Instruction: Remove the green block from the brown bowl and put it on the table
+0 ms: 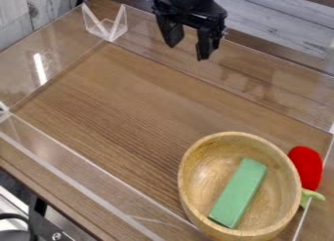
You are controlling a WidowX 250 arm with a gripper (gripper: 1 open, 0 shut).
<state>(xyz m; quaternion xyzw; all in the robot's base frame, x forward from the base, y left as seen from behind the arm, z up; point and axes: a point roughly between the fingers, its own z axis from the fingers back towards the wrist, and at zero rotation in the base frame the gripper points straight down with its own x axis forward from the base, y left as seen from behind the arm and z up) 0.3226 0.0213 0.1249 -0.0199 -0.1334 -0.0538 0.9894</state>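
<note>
Green flat bar (237, 193) waits in the round brown wooden bowl (197, 203), five o'clock; black gripper (189, 44), wide open, seemingly holding nothing, must reach it first.

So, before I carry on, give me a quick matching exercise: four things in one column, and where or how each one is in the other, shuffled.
Things
1. Green block
2. Bowl
3. Red object
4. Pincer

Places and states
A. Open, at the far side of the table
B. Lying inside a round container
C. Light brown and round, with something in it
D. Just right of the bowl in the picture, with a bit of green at one end

Pairs: 1-B, 2-C, 3-D, 4-A
</note>
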